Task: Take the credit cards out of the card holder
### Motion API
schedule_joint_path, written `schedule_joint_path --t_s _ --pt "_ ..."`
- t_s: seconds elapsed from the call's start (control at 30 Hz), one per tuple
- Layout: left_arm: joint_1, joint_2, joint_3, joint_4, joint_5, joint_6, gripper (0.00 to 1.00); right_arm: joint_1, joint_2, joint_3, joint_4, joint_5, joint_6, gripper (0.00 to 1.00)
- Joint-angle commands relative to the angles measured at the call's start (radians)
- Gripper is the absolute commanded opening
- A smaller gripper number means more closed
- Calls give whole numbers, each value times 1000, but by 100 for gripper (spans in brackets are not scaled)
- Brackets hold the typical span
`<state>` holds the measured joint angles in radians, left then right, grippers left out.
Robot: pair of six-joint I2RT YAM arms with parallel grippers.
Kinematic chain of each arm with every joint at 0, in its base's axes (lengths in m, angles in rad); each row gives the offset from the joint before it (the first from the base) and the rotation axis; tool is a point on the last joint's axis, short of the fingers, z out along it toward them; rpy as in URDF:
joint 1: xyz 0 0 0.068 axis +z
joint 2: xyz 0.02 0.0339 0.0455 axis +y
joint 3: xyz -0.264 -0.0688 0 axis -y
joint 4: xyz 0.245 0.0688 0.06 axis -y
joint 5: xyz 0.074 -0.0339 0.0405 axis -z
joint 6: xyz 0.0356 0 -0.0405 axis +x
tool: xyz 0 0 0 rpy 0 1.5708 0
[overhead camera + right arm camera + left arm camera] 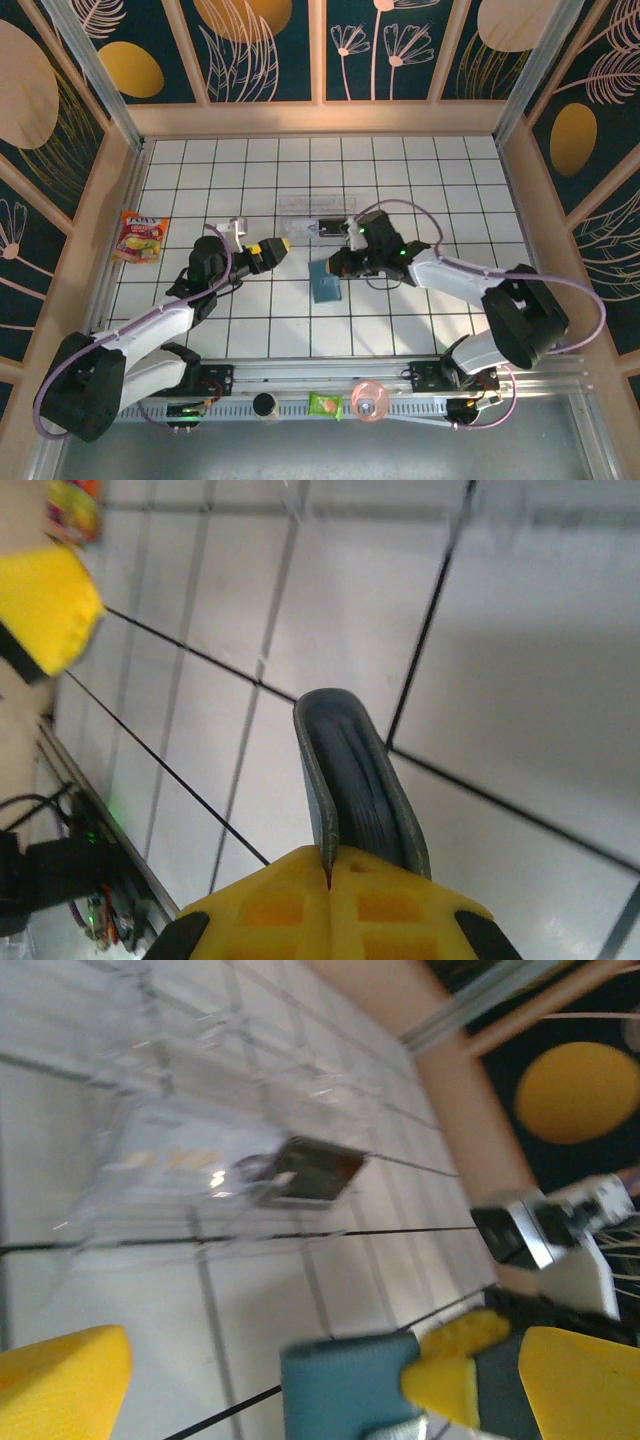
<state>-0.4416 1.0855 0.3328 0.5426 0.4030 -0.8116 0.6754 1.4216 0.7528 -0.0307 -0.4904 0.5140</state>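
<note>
The teal card holder (325,283) hangs just above the table's middle. My right gripper (338,267) is shut on its upper edge. In the right wrist view the closed yellow fingers (300,900) pinch one flap of the card holder (360,780), which is seen edge-on with its fold bowed away. My left gripper (277,245) is open, a little to the holder's left. In the left wrist view, my left gripper (320,1365) stands wide apart, with the card holder (340,1390) ahead between its fingers and not touched. The credit cards are hidden.
A clear plastic tray (312,207) lies just behind the grippers with a black rectangle (315,1170) in it. A snack bag (140,236) sits at the left edge. A green packet (325,404) and a pink round thing (368,400) rest by the near rail.
</note>
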Motion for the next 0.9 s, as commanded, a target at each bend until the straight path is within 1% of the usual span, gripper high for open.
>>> schedule_joint_path --t_s 0.0,0.07,0.13,0.23,0.27,0.3,0.33,0.43,0.47,0.63,0.7,0.87 --pt "-2 -6 -31 252 109 -33 99 -39 -64 50 51 -147 -108 0" --pt "-2 -7 -47 353 111 -69 99 -57 -86 82 50 -206 -134 0" --pt "-1 2 -36 399 140 -79 99 -78 -111 113 59 -258 -146 0" --pt "-2 33 -1 423 208 -75 88 -122 -148 151 100 -326 -146 0" --pt "-2 44 2 442 231 -81 85 -122 -153 162 126 -358 -136 0" --pt "-2 51 3 464 247 -88 85 -153 -155 169 154 -387 -125 0" --pt "-2 61 4 496 267 -101 85 -163 -155 181 182 -418 -116 0" --pt "-3 83 2 575 304 -139 87 -167 -143 223 236 -492 -105 0" --pt "-3 88 4 590 313 -145 87 -166 -138 230 256 -505 -96 0" --pt "-3 87 23 614 329 -155 75 -163 -102 243 370 -550 -18 0" --pt "-5 83 29 619 329 -155 72 -156 -84 243 400 -556 4 0" --pt "-10 95 36 667 348 -183 55 -140 -51 245 435 -537 31 0"
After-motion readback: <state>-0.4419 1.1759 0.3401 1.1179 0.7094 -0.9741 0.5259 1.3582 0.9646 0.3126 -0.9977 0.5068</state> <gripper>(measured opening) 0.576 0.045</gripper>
